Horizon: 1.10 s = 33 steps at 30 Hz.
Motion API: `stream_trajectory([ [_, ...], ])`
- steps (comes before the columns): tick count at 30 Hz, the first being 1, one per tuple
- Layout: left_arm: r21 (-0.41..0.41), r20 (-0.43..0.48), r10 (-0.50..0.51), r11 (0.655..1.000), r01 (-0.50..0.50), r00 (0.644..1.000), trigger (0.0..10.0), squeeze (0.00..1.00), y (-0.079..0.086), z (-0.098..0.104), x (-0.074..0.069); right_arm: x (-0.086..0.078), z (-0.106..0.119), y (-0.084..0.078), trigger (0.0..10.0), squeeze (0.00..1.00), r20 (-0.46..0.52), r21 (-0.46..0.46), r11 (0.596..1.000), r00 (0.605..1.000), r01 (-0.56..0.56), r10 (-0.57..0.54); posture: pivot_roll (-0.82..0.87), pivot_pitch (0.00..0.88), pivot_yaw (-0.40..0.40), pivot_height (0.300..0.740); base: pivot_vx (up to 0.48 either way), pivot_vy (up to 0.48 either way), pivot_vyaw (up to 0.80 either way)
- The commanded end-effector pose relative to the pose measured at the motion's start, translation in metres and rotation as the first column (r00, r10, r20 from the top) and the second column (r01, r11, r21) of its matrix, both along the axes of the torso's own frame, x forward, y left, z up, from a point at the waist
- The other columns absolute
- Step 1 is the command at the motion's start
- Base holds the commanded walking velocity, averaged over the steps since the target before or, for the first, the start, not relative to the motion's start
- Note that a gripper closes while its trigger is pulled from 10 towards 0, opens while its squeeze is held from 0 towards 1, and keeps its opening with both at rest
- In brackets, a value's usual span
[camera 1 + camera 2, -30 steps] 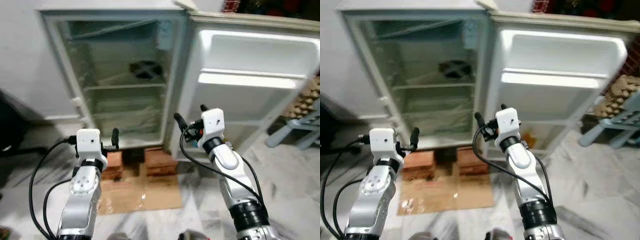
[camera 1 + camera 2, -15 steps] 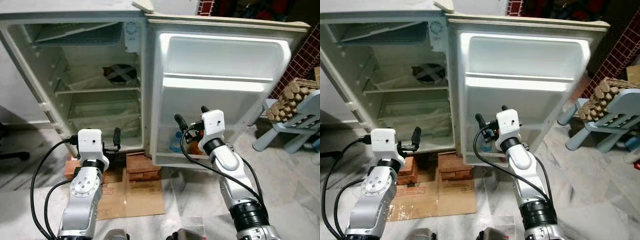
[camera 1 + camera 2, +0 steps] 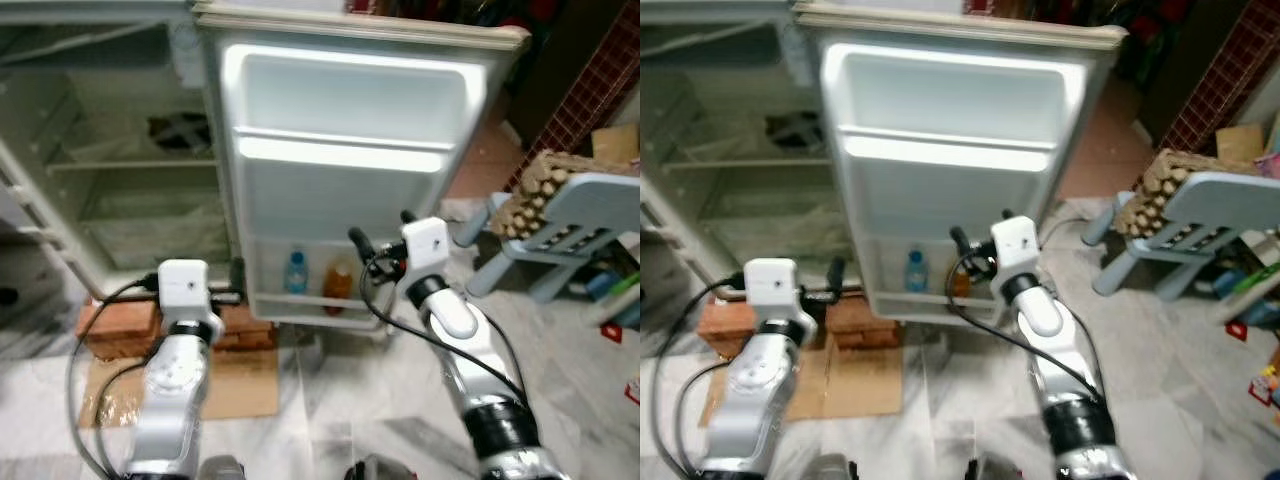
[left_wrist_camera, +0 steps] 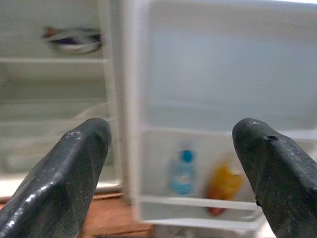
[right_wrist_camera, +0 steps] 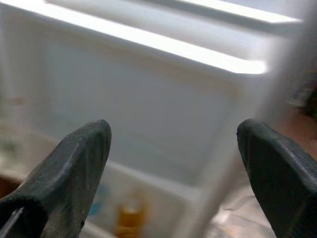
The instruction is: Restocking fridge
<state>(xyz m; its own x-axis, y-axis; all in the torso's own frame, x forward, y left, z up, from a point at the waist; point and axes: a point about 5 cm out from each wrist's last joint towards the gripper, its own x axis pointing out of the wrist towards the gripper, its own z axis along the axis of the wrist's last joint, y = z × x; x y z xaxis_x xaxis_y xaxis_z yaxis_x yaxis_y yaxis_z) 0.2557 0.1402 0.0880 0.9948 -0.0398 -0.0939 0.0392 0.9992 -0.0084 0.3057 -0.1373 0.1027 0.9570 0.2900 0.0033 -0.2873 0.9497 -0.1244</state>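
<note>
The fridge (image 3: 110, 180) stands open, and its door (image 3: 350, 170) is swung wide and faces me. On the door's bottom shelf a clear bottle with a blue cap (image 3: 296, 272) stands beside an orange bottle (image 3: 338, 282); the blue-capped bottle (image 4: 181, 172) and orange bottle (image 4: 223, 183) also appear in the left wrist view. My left gripper (image 3: 228, 288) is held low before the door's hinge side, open and empty. My right gripper (image 3: 382, 230) is raised in front of the door's lower half, close to the orange bottle, open and empty.
A dark round dish (image 3: 178, 128) lies on an inner fridge shelf. The fridge rests on bricks (image 3: 115, 322), with cardboard (image 3: 240, 370) on the marble floor. To the right stand a pale blue plastic chair (image 3: 590, 205) and stacked egg trays (image 3: 535, 190).
The whole picture has shifted left, so the camera has turned right: the door now sits in the middle and the chair is in fuller view. Both arms have turned with the camera.
</note>
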Motion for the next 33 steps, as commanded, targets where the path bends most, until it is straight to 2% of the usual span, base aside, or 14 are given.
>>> stream_trajectory([
  [1, 0.022, 0.008, 0.024, 0.999, -0.024, 1.000, 10.0, 0.00, 0.009, 0.002, -0.001, 0.000, 0.002, 0.006, 10.0, 0.00, 0.006, 0.009, 1.000, 1.000, -0.014, 0.014, 0.06, 0.056, -0.034, 0.740, 0.000, -0.472, 0.00],
  [4, 0.025, 0.008, 0.023, 0.999, -0.024, 1.000, 10.0, 0.00, 0.009, 0.002, -0.001, 0.000, -0.001, 0.005, 10.0, 0.00, -0.005, 0.004, 1.000, 1.000, -0.010, 0.010, 0.06, 0.058, -0.033, 0.740, 0.000, -0.462, 0.00],
  [9, 0.030, 0.004, 0.031, 0.999, -0.031, 1.000, 10.0, 0.00, 0.010, 0.002, -0.001, 0.002, -0.003, 0.003, 10.0, 0.00, -0.012, 0.002, 1.000, 1.000, -0.005, 0.005, 0.06, 0.058, -0.033, 0.740, 0.000, 0.000, 0.00],
  [18, 0.030, 0.010, 0.054, 0.998, -0.054, 0.998, 10.0, 0.00, 0.013, 0.003, -0.001, 0.016, 0.005, -0.006, 10.0, 0.00, -0.003, 0.018, 0.999, 0.999, 0.039, -0.039, 0.07, 0.067, -0.034, 0.740, 0.000, 0.000, 0.00],
  [20, 0.032, 0.013, 0.056, 0.998, -0.056, 0.998, 10.0, 0.00, 0.013, 0.003, -0.002, 0.017, 0.007, -0.007, 10.0, 0.00, 0.012, -0.005, 0.999, 0.999, 0.039, -0.039, 0.07, 0.068, -0.034, 0.740, 0.000, 0.000, 0.00],
  [23, 0.030, 0.016, 0.049, 0.998, -0.049, 0.999, 10.0, 0.00, 0.012, 0.004, -0.002, 0.019, 0.010, -0.006, 10.0, 0.00, 0.024, 0.001, 1.000, 0.999, 0.030, -0.030, 0.06, 0.067, -0.035, 0.740, 0.000, 0.000, 0.80],
  [33, 0.027, 0.013, 0.061, 0.998, -0.062, 0.998, 10.0, 0.00, 0.014, 0.004, -0.002, 0.018, 0.009, -0.005, 10.0, 0.00, 0.030, 0.007, 0.999, 0.999, 0.035, -0.035, 0.06, 0.068, -0.036, 0.740, 0.306, -0.319, 0.59],
])
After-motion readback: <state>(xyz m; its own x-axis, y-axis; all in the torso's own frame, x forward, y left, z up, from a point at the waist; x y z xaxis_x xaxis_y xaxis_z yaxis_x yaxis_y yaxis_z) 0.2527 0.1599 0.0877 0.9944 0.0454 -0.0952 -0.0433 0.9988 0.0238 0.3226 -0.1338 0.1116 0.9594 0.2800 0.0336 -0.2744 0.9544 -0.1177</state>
